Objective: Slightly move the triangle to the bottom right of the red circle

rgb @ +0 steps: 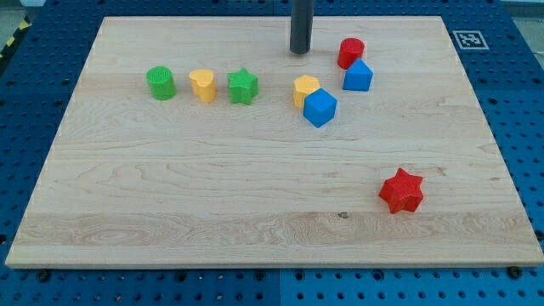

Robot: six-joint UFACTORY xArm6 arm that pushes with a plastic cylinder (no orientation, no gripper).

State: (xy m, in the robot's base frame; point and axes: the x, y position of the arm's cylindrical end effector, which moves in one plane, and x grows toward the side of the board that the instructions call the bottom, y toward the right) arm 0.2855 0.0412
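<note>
1. my tip down near the board's top edge, just left of the red circle, apart from it.
2. no fingers on this rod; nothing to spread or pinch, tip touching no block.
3. triangle: cannot tell for sure which block; the blue block to the tip's lower right, touching the red circle's lower right side, may be it, shape unclear.
4. blue cube below the tip and slightly right, pressed against the yellow block, which sits just to its upper left.
5. yellow block directly below the tip, near, not touching.
6. green star to the tip's lower left, near.
7. yellow heart further left, just beside the green star.
8. green cylinder furthest left in that row, well apart from the tip.
9. red star far toward the view's bottom right of the tip, alone, well apart from all else.
</note>
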